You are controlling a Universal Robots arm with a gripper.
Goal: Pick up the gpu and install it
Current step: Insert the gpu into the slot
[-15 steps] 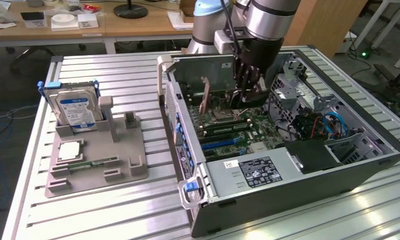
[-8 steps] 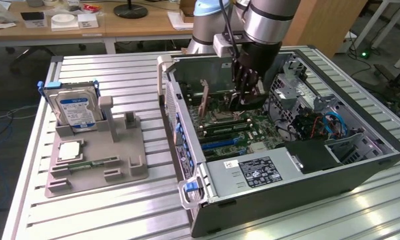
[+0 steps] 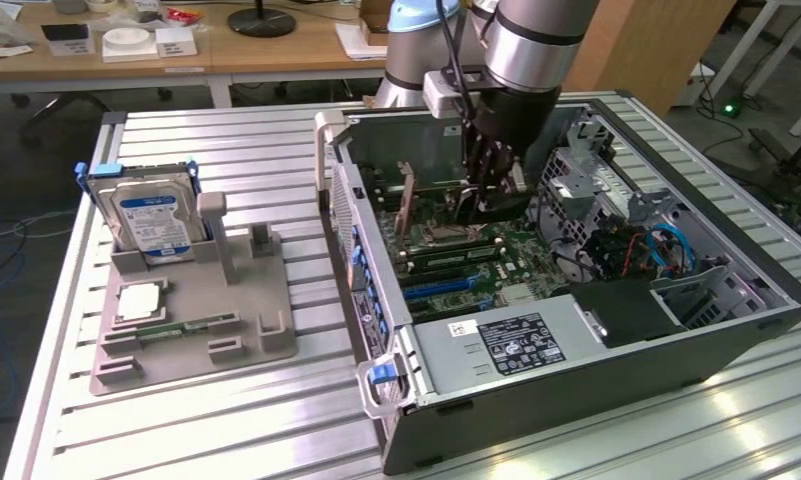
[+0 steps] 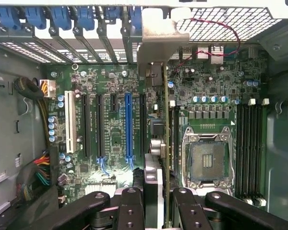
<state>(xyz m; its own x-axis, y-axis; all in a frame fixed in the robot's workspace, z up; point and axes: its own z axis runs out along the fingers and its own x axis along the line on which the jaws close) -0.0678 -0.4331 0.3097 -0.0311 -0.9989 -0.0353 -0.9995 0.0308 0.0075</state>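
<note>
The gpu (image 4: 166, 143) stands on edge between my fingers (image 4: 129, 206), seen edge-on as a thin brownish-green strip. Its pale metal end bracket (image 4: 159, 38) reaches the rear slot openings of the case. My gripper (image 4: 156, 203) is opening around the gpu, low over the motherboard (image 4: 110, 86), between the blue slot (image 4: 128, 124) and the CPU socket (image 4: 207, 160). I cannot tell whether the card sits in a slot. In the exterior view my gripper (image 3: 491, 195) is down inside the open computer case (image 3: 507, 400), with the card's brown edge (image 3: 410, 205) toward the case's rear wall.
On the exterior view's left, a grey fixture (image 3: 240, 340) holds a silver hard drive with a blue label (image 3: 153, 220), a CPU chip (image 3: 140, 300) and a narrow memory stick (image 3: 187, 328). Cables (image 3: 654, 250) and drive bays crowd the case's right side. Blue slot clips (image 4: 62, 17) line the rear wall.
</note>
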